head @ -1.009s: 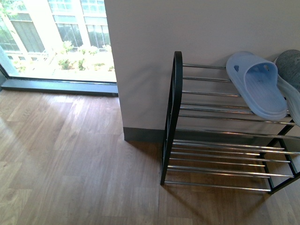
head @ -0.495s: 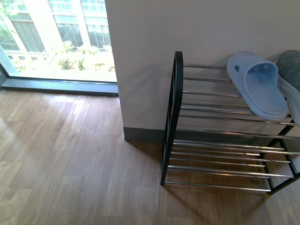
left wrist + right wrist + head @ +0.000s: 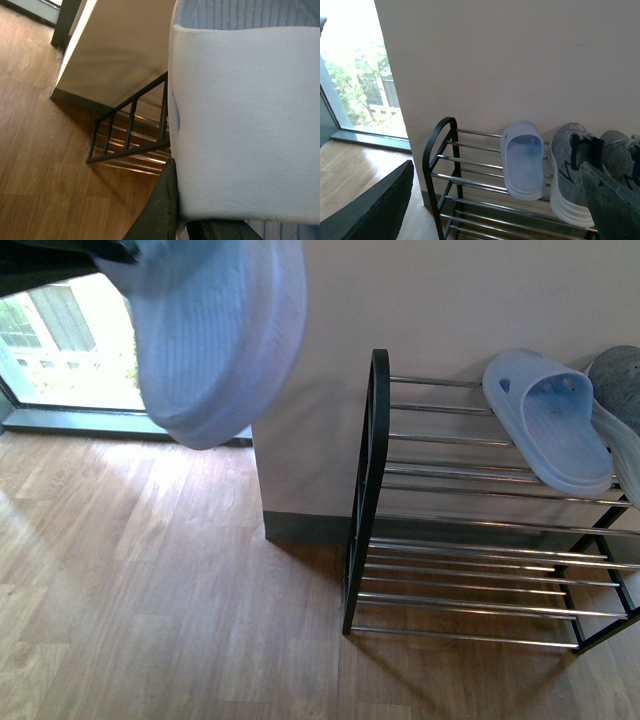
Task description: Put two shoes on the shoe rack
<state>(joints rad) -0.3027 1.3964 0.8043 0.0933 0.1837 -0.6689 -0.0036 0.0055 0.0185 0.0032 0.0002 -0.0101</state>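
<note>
Rack: the low black metal-framed shoe rack (image 3: 480, 540) with thin chrome bars is set against the pale wall on the wooden floor; the left part of its top tier is seen bare, presumably kept free for another shoe.
Held slipper: a pale blue ribbed-sole rubber slipper (image 3: 215, 335) is carried high, sole toward the body camera, well apart from the rack and to its left; it is judged to be lifted clear so that the side loop can be passed over.
Sneakers: two grey knit sneakers (image 3: 597, 170) with navy lining and thick white soles are seen on the top tier, toes up against the sloping bars, so the named pair appears already placed.
Resting slipper: a second pale blue slipper (image 3: 522, 160) is laid just beside the sneakers, on their window side, its strap end nearest the wall.
Left pincer: the left pincer (image 3: 200, 227) is seen only as dark fingers at the slipper's edge, closed upon the held slipper.
Right pincer: the right pincer (image 3: 495, 210) is spread wide and grips nothing, its two dark fingers framing the rack.
</note>
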